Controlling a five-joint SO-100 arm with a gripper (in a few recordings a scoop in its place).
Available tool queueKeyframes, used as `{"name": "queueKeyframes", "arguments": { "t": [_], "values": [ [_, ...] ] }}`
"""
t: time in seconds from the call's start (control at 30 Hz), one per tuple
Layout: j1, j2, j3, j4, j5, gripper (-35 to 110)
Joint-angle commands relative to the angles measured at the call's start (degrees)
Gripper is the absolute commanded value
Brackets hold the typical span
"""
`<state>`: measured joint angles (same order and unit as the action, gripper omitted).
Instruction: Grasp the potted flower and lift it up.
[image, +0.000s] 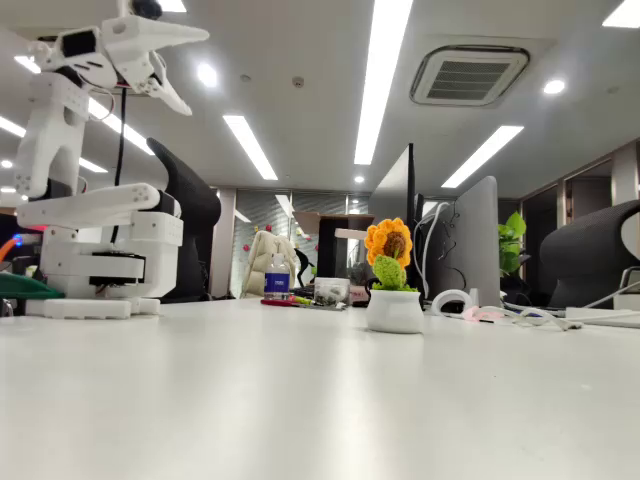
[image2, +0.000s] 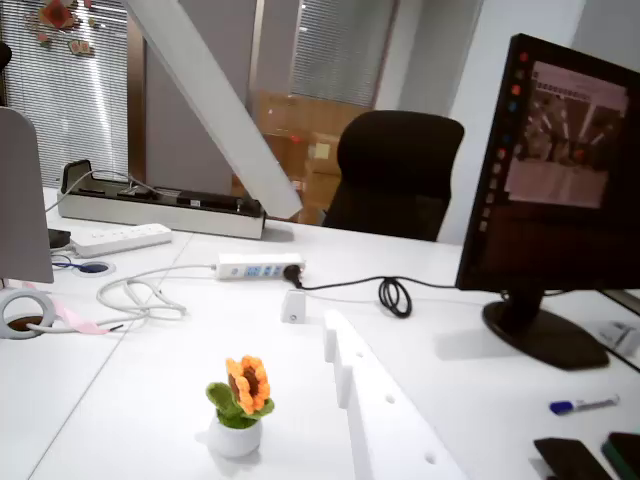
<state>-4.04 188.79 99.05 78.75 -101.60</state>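
Observation:
The potted flower is a small orange-yellow knitted sunflower with green leaves in a round white pot. It stands upright on the white table, right of centre in the fixed view. The white arm sits at the table's left. Its gripper is raised high and open, far to the left of and above the flower. In the wrist view the potted flower stands low and left, with the open gripper well above it and holding nothing.
A monitor stands on the right, with a black chair behind the table. A white power strip, cables and a tape roll lie beyond the flower. A water bottle and a leafy plant stand at the back.

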Motion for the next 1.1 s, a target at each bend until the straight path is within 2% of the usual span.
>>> {"name": "queueKeyframes", "arguments": {
  "t": [0.0,0.33,0.5,1.07],
  "values": [
    [-0.9,0.2,-1.8,1.3,-0.4,80],
    [-0.9,0.2,-5.0,3.5,1.3,80],
    [-0.4,0.2,-7.6,9.9,4.9,80],
    [1.6,0.2,-8.4,10.5,6.2,80]
  ]
}}
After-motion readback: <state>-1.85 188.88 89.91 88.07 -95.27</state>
